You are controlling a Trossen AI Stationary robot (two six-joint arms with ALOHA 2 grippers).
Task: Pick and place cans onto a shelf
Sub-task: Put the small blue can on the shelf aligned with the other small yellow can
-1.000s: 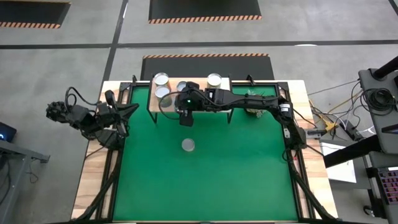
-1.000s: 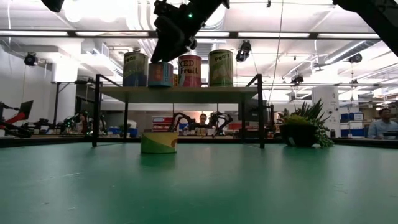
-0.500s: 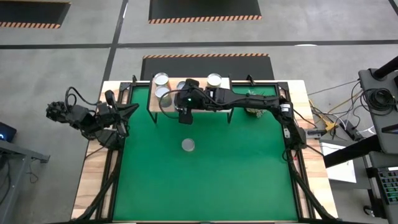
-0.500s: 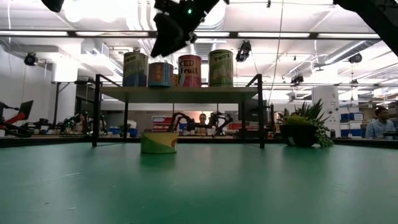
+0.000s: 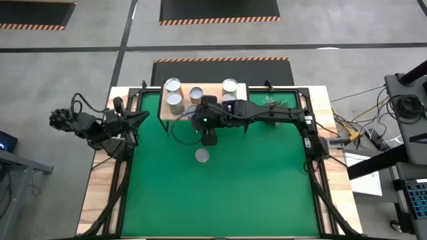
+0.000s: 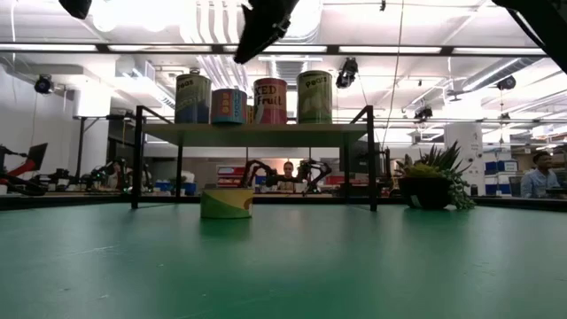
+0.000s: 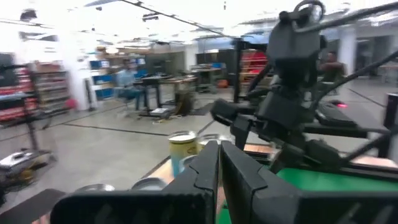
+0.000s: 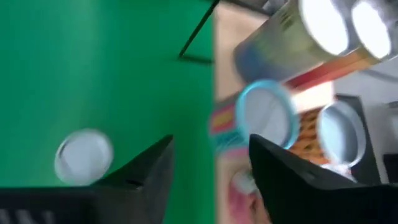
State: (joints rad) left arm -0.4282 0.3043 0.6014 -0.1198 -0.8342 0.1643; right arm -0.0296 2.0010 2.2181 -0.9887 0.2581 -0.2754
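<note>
the open, empty right tool (image 5: 209,139) hangs at the shelf's front edge behind the lone can (image 5: 201,155) on the table (image 5: 253,193) and could tip it on an off-centre descent, while the left tool (image 5: 138,117), fingers together, waits at the table's edge.

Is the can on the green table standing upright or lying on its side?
Upright. The can shows its round silver top to the high view, and in the low view it stands flat on the table.
</note>
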